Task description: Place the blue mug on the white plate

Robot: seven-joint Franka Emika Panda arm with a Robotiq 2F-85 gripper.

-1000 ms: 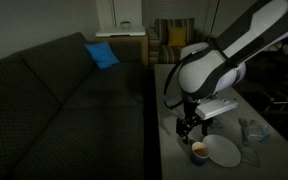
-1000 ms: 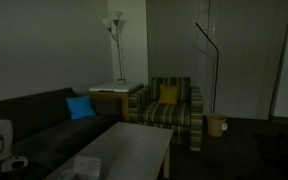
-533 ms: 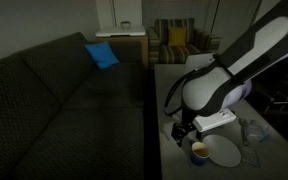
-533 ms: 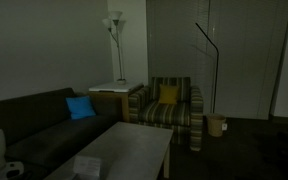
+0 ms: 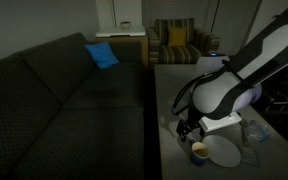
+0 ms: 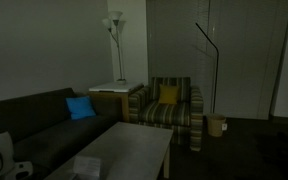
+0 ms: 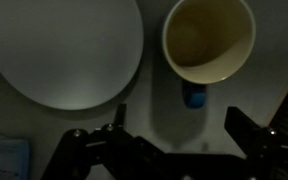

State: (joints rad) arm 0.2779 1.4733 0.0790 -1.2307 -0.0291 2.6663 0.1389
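So in the wrist view we had the gripper (image 7: 176, 128) spread wide with nothing between the fingers, hovering close to the blue mug (image 7: 209, 38) but not touching it. The mug stood upright on the table (image 5: 169, 90), cream inside, handle pointing toward the gripper. It sat just beside the white plate (image 7: 64, 50), not on it, with a thin strip of table between them. In an exterior view we saw the arm (image 5: 234, 85) bent low over that corner.

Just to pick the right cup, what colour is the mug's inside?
Cream yellow; the wrist view shows the mug best.
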